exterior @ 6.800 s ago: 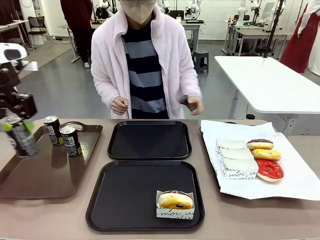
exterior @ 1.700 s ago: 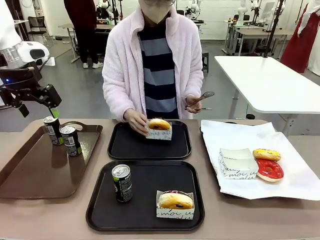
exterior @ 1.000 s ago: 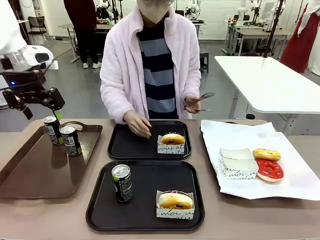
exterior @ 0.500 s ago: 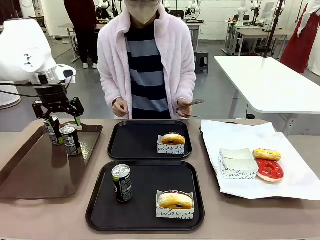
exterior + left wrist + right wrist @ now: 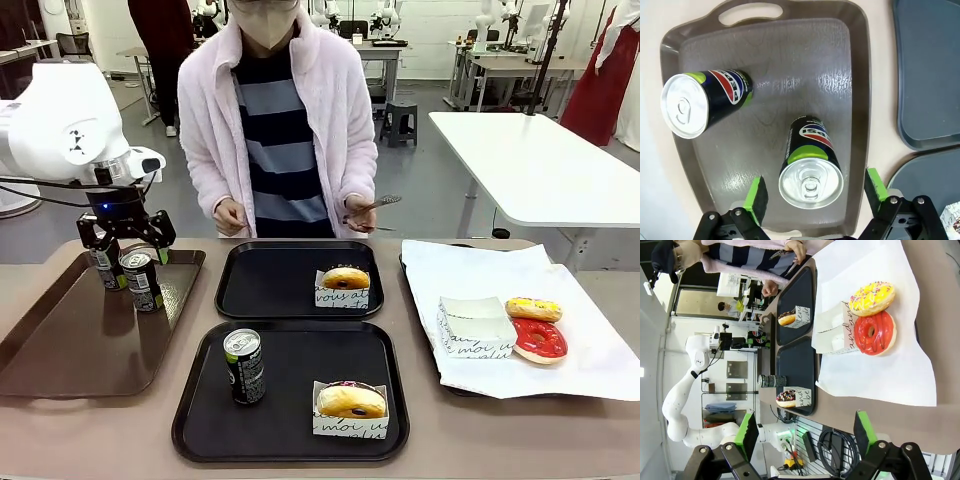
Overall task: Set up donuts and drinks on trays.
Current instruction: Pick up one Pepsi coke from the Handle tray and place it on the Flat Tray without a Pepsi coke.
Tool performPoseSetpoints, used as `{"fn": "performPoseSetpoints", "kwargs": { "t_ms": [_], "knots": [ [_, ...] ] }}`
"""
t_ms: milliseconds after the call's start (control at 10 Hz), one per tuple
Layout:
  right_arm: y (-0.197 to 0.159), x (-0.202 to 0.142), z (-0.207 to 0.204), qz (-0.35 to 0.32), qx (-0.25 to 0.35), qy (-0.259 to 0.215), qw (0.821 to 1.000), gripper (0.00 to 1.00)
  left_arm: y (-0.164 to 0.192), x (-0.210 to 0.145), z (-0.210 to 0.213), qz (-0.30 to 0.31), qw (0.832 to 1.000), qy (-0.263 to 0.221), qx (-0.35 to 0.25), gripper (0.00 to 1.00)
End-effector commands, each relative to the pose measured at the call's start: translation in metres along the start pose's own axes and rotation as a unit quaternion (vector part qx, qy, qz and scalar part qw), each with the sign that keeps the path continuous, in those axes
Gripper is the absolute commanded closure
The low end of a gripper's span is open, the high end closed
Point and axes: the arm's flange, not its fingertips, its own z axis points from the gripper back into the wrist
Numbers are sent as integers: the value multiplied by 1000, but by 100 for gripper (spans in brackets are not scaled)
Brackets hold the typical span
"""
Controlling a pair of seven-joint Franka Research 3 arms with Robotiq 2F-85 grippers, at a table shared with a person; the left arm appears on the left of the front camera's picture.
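My left gripper [image 5: 127, 244] hangs open just above the brown handled tray [image 5: 60, 340]. In the left wrist view its green pads [image 5: 756, 196] stand either side of one upright can [image 5: 811, 169], apart from it, with nothing held. A second can [image 5: 702, 102] stands beside it. The near black tray [image 5: 290, 345] holds a can [image 5: 243, 366] and a sleeved donut [image 5: 350, 403]. On the far black tray [image 5: 260, 285] sits another sleeved donut [image 5: 345, 280]. My right gripper [image 5: 804, 432] is open, high above the paper-lined tray's side.
At the right, a tray lined with white paper [image 5: 590, 360] carries a yellow donut [image 5: 533, 308], a red donut [image 5: 539, 340] and spare sleeves [image 5: 478, 325]. The person stands at the far edge holding tongs [image 5: 375, 205].
My left gripper has swung right and down over the two cans on the brown tray. The person set a donut on the far black tray and drew the hand back.
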Motion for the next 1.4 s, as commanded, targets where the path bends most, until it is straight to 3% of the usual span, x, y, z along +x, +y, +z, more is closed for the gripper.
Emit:
{"fn": "performPoseSetpoints", "kwargs": {
  "t_ms": [0, 300, 800, 1100, 1200, 1300],
  "knots": [
    [0, 3, -1, 9, 15, -8, 1000, 0, 1, -2, -11, 11, 1000, -12, 26, 0],
    [0, 3, -1, 9, 15, -8, 1000, 0, 0, 2, -21, 9, 999, -28, 38, 0],
    [0, 3, -1, 9, 15, -8, 1000, 0, 2, 3, -37, 4, 1000, -10, 28, 0],
    [0, 3, -1, 9, 15, -8, 1000, 0, 4, 1, -33, 1, 1000, -4, 8, 86],
    [0, 3, -1, 9, 15, -8, 1000, 0, 4, 2, -32, 3, 1000, 1, 8, 100],
    [0, 3, -1, 9, 15, -8, 1000, 0, 4, 2, -32, 7, 1000, 5, 9, 100]
  ]
}}
